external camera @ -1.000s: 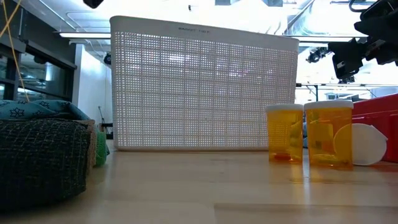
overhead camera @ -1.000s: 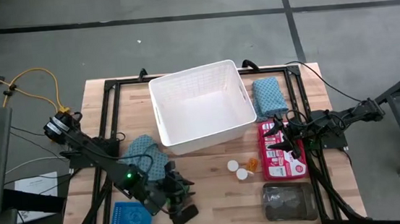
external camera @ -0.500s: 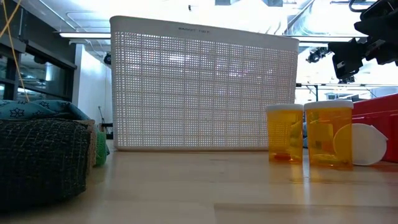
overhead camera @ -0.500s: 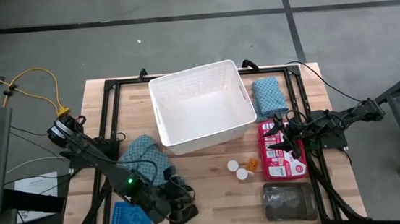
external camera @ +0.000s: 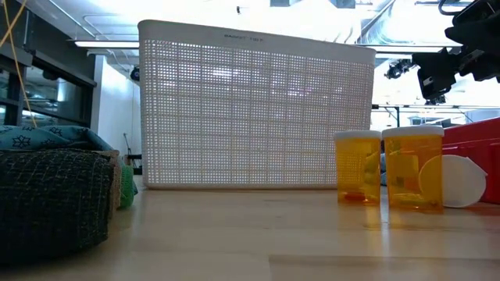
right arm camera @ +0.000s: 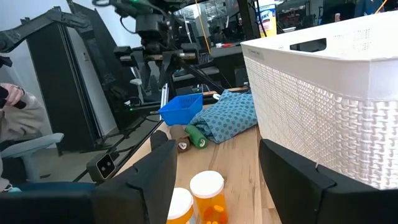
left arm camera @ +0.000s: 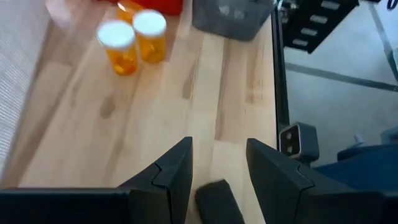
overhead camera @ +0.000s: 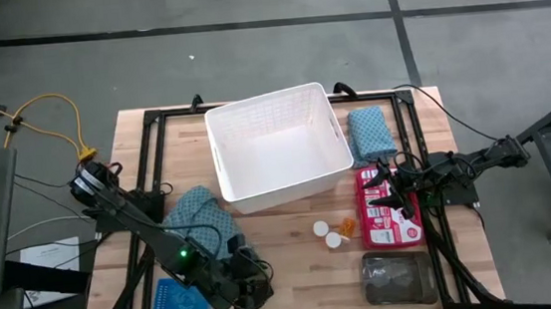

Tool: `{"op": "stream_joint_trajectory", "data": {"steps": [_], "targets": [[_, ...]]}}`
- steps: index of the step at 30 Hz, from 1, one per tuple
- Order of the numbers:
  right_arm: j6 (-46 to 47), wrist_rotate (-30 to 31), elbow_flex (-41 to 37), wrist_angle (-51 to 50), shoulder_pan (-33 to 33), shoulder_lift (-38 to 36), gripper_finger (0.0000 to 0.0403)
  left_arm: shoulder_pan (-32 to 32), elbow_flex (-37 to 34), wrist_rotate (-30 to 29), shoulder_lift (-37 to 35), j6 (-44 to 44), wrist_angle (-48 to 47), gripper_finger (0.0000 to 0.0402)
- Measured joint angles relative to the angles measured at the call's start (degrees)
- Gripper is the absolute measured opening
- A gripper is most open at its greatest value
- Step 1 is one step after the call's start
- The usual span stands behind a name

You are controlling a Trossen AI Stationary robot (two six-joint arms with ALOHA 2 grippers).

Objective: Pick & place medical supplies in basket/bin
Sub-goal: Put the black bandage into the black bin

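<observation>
My left gripper [overhead camera: 249, 294] is open near the table's near edge, right of the blue mesh tray [overhead camera: 181, 301]. In the left wrist view [left arm camera: 219, 146] a dark oblong piece [left arm camera: 219, 202] lies on the wood between its fingers; I cannot tell if they touch it. A teal cloth [overhead camera: 202, 227] lies behind it, with a green piece [right arm camera: 198, 138] and a brown piece [right arm camera: 180, 144] beside it. The white lattice basket [overhead camera: 280, 144] stands at the far middle. Two orange pill bottles [overhead camera: 327, 234] with white caps stand on the wood. My right gripper [overhead camera: 389, 190] hangs open over a red box [overhead camera: 389, 213].
A second teal cloth [overhead camera: 369, 131] lies right of the basket. A grey see-through tray [overhead camera: 396, 277] sits at the near right. A dark mesh roll [external camera: 51, 199] fills the low view's left. A person's sleeve [right arm camera: 18, 115] shows beyond the table.
My left gripper has moved toward the table's near edge and now stands over the dark oblong piece, which has stayed in place. My right arm has kept still.
</observation>
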Motion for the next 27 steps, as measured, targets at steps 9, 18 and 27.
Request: {"op": "stream_joint_trajectory", "data": {"steps": [9, 18, 27], "targets": [[0.0, 0.0, 0.0, 0.0, 0.0, 0.0, 0.0216, -2.1, 0.0, 1.6, 4.7, -8.4, 0.3, 0.0146], [0.0, 0.0, 0.0, 0.0, 0.0, 0.0, 0.0216, -3.9, 0.0, 7.8, 7.9, -19.2, 0.4, 0.0146], [0.0, 0.0, 0.0, 0.0, 0.0, 0.0, 0.0216, -4.6, 0.0, 8.7, 9.9, -20.8, 0.5, 0.0146]]}}
